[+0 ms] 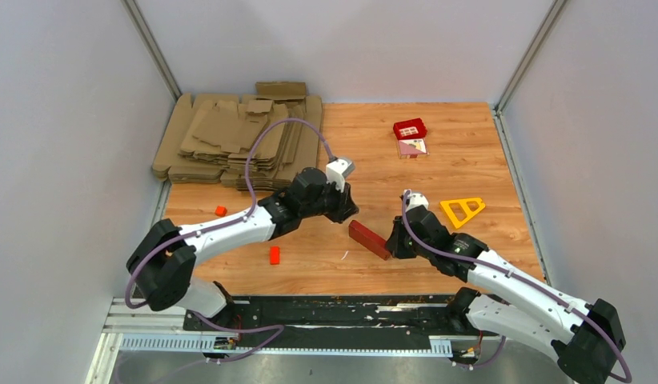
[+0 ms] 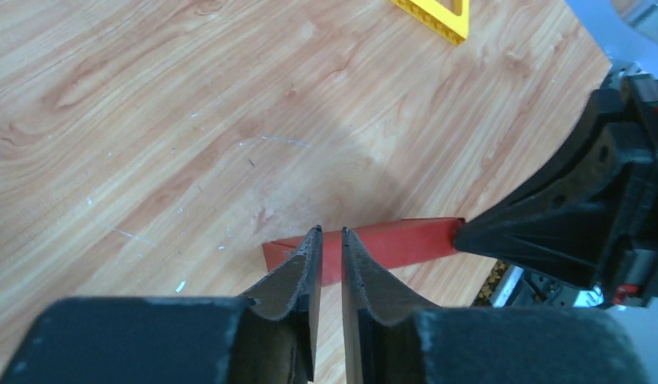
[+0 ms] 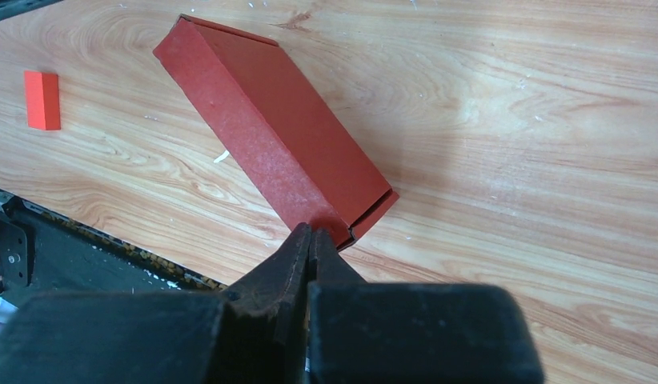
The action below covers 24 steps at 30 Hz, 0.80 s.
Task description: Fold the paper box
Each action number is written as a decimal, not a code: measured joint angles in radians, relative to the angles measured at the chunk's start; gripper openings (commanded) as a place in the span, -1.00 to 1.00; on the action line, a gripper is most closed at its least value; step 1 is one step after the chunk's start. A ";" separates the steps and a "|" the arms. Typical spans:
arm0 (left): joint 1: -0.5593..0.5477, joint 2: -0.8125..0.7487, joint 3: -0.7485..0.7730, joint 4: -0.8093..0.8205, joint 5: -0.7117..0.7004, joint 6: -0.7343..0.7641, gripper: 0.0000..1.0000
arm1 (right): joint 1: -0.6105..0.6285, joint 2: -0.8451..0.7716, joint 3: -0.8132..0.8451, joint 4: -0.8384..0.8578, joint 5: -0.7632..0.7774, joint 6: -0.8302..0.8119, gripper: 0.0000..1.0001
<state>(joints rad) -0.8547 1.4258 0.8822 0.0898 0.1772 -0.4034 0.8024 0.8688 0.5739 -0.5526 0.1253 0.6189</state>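
The red paper box (image 1: 369, 239) lies on the wooden table between my two grippers as a long, flat closed shape. In the left wrist view the box (image 2: 390, 244) lies just beyond my left gripper (image 2: 331, 232), whose fingers stand a narrow gap apart and hold nothing. In the top view the left gripper (image 1: 351, 218) is at the box's far-left end. My right gripper (image 1: 392, 240) is at the near-right end. In the right wrist view the right gripper (image 3: 311, 230) is shut, its tips touching the end corner of the box (image 3: 278, 144).
A stack of brown cardboard sheets (image 1: 238, 136) lies at the back left. A small red tile (image 1: 410, 128) and a pink card (image 1: 412, 147) sit at the back. A yellow triangle (image 1: 462, 210) lies behind the right arm. Two small orange blocks (image 1: 274, 254) (image 1: 220, 210) lie at the left.
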 measured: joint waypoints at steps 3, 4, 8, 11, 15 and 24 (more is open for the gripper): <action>0.000 0.045 0.020 -0.005 -0.006 0.006 -0.90 | 0.000 0.000 0.000 0.001 -0.004 0.000 -1.00; 0.001 0.061 0.021 -0.006 -0.006 0.010 -0.91 | 0.000 0.000 0.000 0.002 -0.006 0.000 -1.00; 0.001 0.131 0.018 -0.023 -0.003 0.014 -0.92 | 0.000 0.000 -0.002 0.006 -0.008 0.000 -1.00; 0.005 0.142 0.007 0.004 -0.002 0.013 -0.92 | -0.001 0.001 -0.003 0.010 -0.006 0.000 -1.00; 0.005 0.142 -0.010 0.039 -0.003 0.013 -0.92 | -0.001 0.004 -0.003 0.012 -0.003 -0.002 -0.95; 0.005 0.135 -0.010 0.032 -0.013 0.031 -0.65 | -0.001 0.065 0.069 -0.019 0.008 -0.102 -0.85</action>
<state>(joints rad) -0.8494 1.5604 0.8719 0.1215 0.1646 -0.3721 0.8017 0.9337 0.6426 -0.5713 0.1337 0.5167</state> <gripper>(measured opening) 0.143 0.080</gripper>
